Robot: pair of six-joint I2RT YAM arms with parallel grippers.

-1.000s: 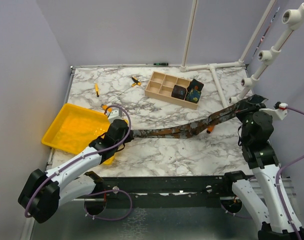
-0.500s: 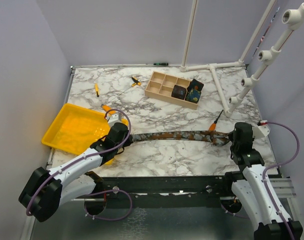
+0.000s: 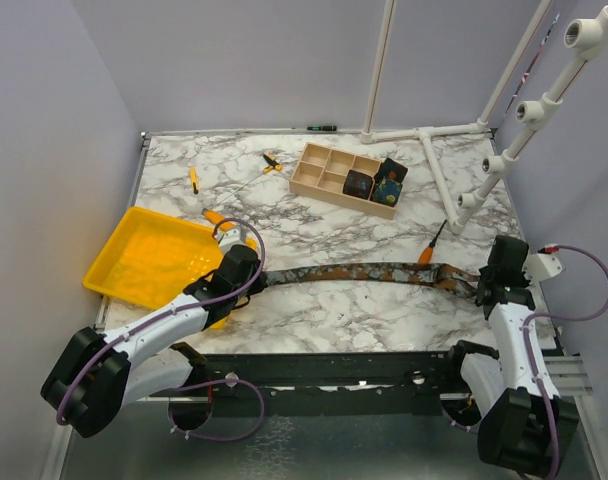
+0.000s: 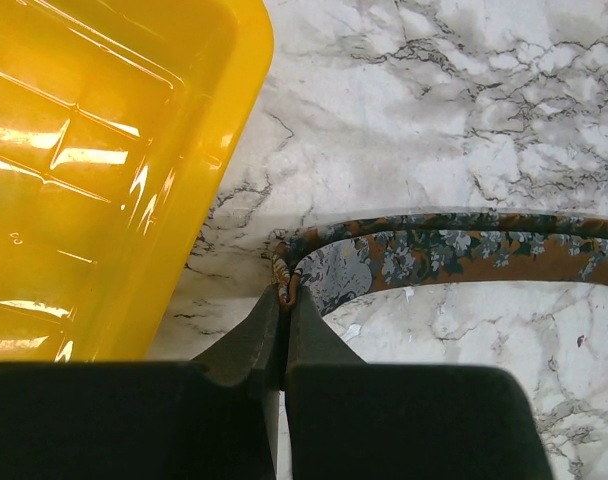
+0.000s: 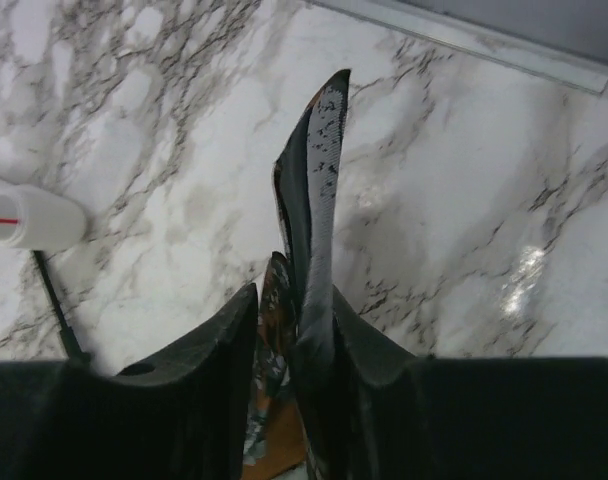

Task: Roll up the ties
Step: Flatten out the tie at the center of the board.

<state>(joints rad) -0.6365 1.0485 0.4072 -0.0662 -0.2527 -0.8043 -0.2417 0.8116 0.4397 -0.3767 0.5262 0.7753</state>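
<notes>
So the tie [image 3: 364, 271] lay flat on the table [image 3: 334, 310], long axis running left to right between both arms. The left gripper [image 4: 285, 293] was clamped on its left end, right beside the tray [image 4: 246, 60]. The right gripper [image 5: 292, 295] had its jaws a bit apart around the upturned right end, and we couldn't tell if it gripped. We figured rolling would run along that axis.
</notes>
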